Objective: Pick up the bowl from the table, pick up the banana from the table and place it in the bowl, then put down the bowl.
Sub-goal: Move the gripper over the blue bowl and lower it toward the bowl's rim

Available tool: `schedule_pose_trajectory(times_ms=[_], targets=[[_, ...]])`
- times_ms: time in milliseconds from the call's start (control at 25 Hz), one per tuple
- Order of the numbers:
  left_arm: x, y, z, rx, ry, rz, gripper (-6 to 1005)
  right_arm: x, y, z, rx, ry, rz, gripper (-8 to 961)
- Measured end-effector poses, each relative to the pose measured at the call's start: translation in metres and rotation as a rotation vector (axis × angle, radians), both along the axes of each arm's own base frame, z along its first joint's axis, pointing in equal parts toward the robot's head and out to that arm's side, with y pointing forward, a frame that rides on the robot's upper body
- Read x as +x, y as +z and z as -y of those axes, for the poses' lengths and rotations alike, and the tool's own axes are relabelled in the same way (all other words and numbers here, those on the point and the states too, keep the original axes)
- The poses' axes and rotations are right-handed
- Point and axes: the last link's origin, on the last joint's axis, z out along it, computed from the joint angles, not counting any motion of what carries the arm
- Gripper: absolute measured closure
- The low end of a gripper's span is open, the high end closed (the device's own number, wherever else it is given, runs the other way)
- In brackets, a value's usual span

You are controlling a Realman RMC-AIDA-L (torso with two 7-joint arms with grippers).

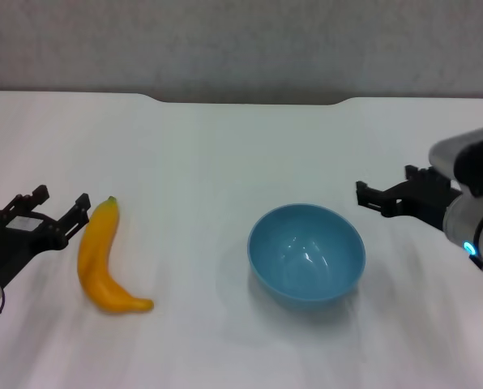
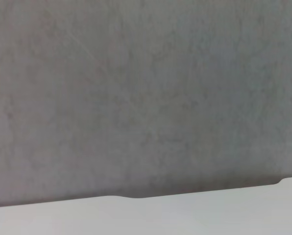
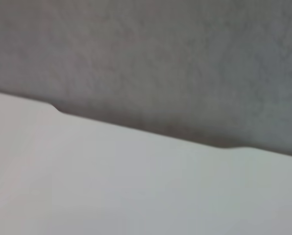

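Observation:
The light blue bowl (image 1: 306,253) stands upright and empty on the white table (image 1: 225,146), right of centre. The yellow-orange banana (image 1: 104,261) lies on the table at the left, its stem end pointing away from me. My left gripper (image 1: 62,195) is open and empty just left of the banana's stem end. My right gripper (image 1: 384,181) is open and empty, to the right of the bowl and slightly beyond it. Neither wrist view shows the bowl, the banana or any fingers.
The table's far edge has a shallow notch (image 1: 250,100) against a grey wall (image 1: 241,40). The left wrist view shows only the table edge (image 2: 185,215) and the wall. The right wrist view shows the tabletop (image 3: 87,186) and the wall.

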Motion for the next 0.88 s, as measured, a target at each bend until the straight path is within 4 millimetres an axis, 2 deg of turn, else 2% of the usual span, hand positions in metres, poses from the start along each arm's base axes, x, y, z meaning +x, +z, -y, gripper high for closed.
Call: schedule_pose_trajectory(times_ms=[400,720,880], targets=[[0.004,-0.001,-0.004,-0.003,-0.009,0.001,256,-0.014,0.009,-0.018,-0.052,-0.131,-0.006,56],[0.006,-0.002,-0.005,-0.004,-0.014,0.002,256,-0.032,0.002,-0.032,-0.160,-0.155,-0.076,60],[0.007,-0.002,-0.006,-0.003,-0.018,0.002,256,-0.032,-0.005,-0.033,-0.246,-0.187,-0.127,64]])
